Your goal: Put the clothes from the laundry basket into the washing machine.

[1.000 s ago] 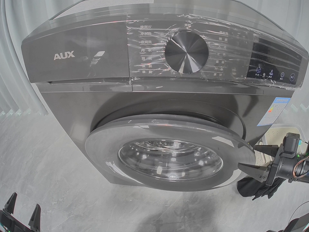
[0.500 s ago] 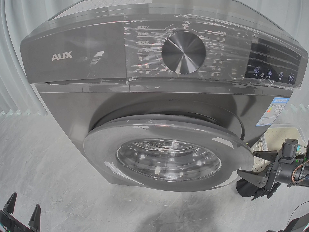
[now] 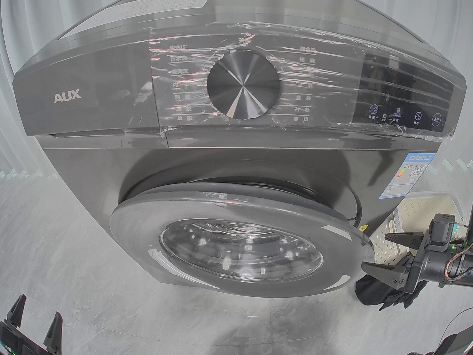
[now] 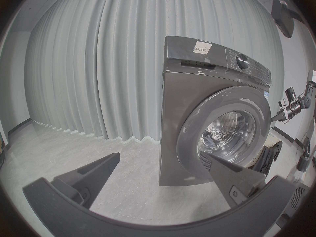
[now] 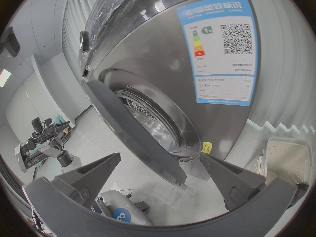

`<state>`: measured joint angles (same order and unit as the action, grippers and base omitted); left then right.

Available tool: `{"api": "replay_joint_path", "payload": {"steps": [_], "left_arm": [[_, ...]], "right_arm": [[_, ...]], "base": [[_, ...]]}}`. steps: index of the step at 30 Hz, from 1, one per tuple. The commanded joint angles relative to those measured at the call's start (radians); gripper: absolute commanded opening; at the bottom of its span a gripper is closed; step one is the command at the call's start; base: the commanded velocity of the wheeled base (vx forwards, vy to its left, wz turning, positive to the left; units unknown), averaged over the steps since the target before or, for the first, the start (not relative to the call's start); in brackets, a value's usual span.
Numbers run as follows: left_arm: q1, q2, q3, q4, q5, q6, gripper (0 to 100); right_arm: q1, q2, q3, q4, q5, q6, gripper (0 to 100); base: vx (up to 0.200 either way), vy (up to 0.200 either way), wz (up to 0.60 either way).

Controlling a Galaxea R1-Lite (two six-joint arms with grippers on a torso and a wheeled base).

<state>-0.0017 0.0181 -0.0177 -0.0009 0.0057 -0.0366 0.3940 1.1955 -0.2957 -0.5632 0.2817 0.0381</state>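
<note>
While round glass door (image 3: 241, 245) hangs ajar, glossy grey washing machine (image 3: 88, 166)

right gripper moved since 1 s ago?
Yes, slightly: the right gripper has shifted at about the same height, near the door's edge. The washing machine sliding sideways is camera motion.

A pleated pale curtain (image 4: 98, 76) meets the grey marbled floor (image 4: 131, 171).

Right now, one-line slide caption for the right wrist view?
Open right gripper near the edge of the ajar door of the washer; white basket beside it.
</note>
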Motion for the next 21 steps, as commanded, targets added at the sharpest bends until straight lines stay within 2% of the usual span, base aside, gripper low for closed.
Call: {"api": "replay_joint_path", "payload": {"steps": [1,6,13,21], "left_arm": [[0.0,-0.018,0.016,-0.001,0.0,0.0,100],[0.0,-0.018,0.016,-0.001,0.0,0.0,100],[0.0,-0.018,0.016,0.001,0.0,0.0,100],[0.0,-0.018,0.016,-0.001,0.0,-0.002,100]], "right_arm": [[0.005,0.016,-0.002,-0.001,0.002,-0.001,100],[0.009,0.07,-0.013,-0.012,0.005,-0.004,100],[0.086,0.078,-0.008,-0.012,0.005,0.002,100],[0.111,0.13,-0.02,-0.018,0.01,0.0,100]], "base": [[0.0,0.0,0.0],[0.0,0.0,0.0],[0.0,0.0,0.0],[0.0,0.0,0.0]]}}
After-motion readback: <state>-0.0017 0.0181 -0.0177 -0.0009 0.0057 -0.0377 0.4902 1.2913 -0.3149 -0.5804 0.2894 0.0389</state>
